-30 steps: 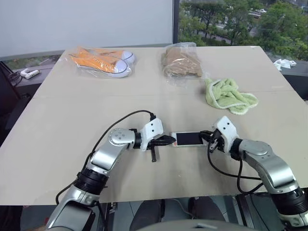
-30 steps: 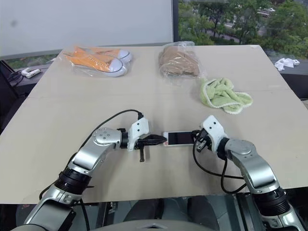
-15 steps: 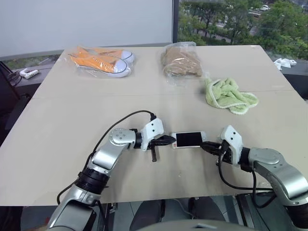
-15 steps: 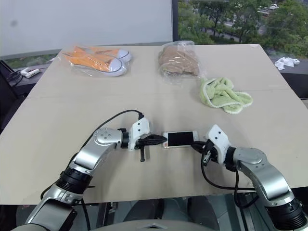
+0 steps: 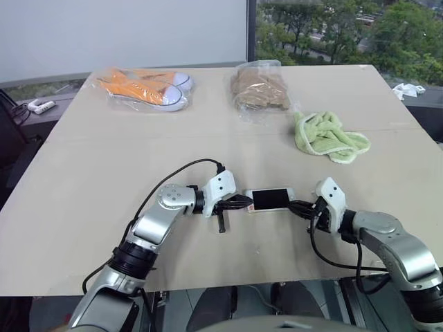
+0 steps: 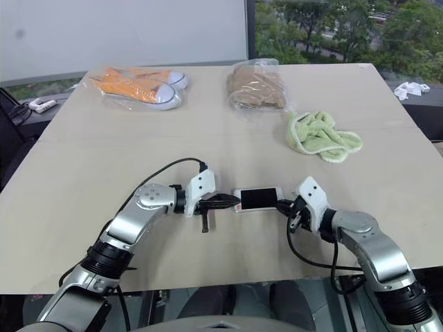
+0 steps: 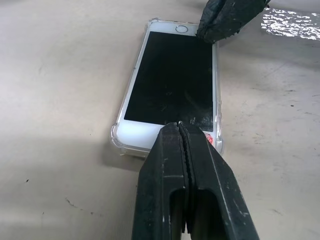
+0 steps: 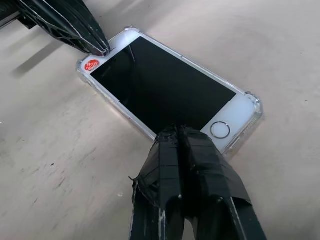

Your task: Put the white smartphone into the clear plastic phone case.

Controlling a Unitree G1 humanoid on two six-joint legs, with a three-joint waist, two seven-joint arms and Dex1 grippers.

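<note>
1. Found white smartphone (image 5: 270,199) flat on table (image 5: 97,180), screen up, seated inside clear plastic phone case (image 7: 116,138).
2. Left gripper (image 5: 246,202) at phone's 9 o'clock end, jaws pressed together, tip on bezel beside red sticker (image 8: 92,65). Nothing gripped.
3. Right gripper (image 5: 292,205) at phone's 3 o'clock end, jaws likewise closed, tip at long edge near home button (image 8: 220,130).
4. Green cloth (image 5: 329,137) toward 1 o'clock, well apart.
</note>
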